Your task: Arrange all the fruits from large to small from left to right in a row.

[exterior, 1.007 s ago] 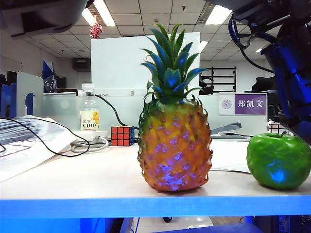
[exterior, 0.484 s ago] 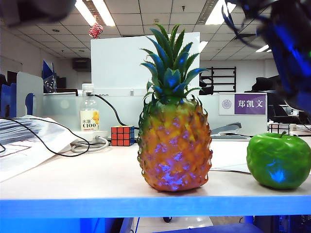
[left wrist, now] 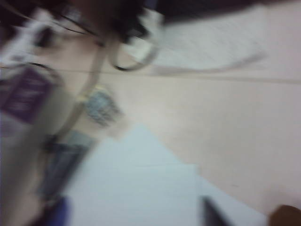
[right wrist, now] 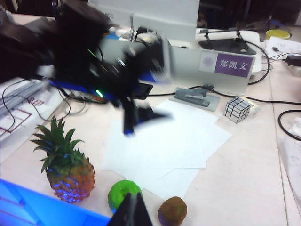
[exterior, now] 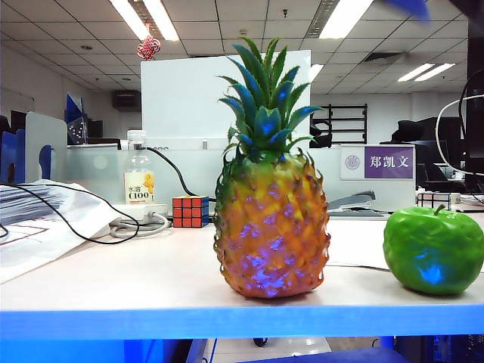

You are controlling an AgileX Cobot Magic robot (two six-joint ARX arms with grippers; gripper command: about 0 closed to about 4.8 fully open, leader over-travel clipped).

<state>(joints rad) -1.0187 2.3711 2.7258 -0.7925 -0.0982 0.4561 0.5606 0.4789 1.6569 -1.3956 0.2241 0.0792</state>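
The pineapple [exterior: 271, 219] stands upright near the front edge of the pale tabletop [exterior: 113, 280], its green spiky crown pointing straight up, and the green apple [exterior: 432, 251] sits to its right in the exterior view, apart from it and also close to the front edge. From the right wrist view the same pineapple [right wrist: 66, 167] and green apple [right wrist: 123, 194] show in a line with the brown kiwi [right wrist: 172, 211] just beyond the apple, so the row runs pineapple, apple, kiwi with small gaps between them; the kiwi lies outside the exterior picture. The apple and kiwi rest at the edge of some loose white paper sheets [right wrist: 164, 146] spread on the tabletop. The right hand [right wrist: 132, 210] hangs high above the fruits, its dark fingers pressed together into a point with nothing between them, clenched on empty air. The left hand [right wrist: 136, 117] appears only as a motion-blurred dark and blue shape over the paper sheets in the right wrist view, and whether its fingers are parted or closed cannot be told; its own wrist picture is smeared, showing little more than tabletop, paper and a curved cable. Farther back on the tabletop sit a colourful Rubik's cube [exterior: 190, 211], a clear bottle with a yellow label [exterior: 139, 178], a grey stapler [right wrist: 194, 97] and a silvery mirror cube [right wrist: 237, 109].
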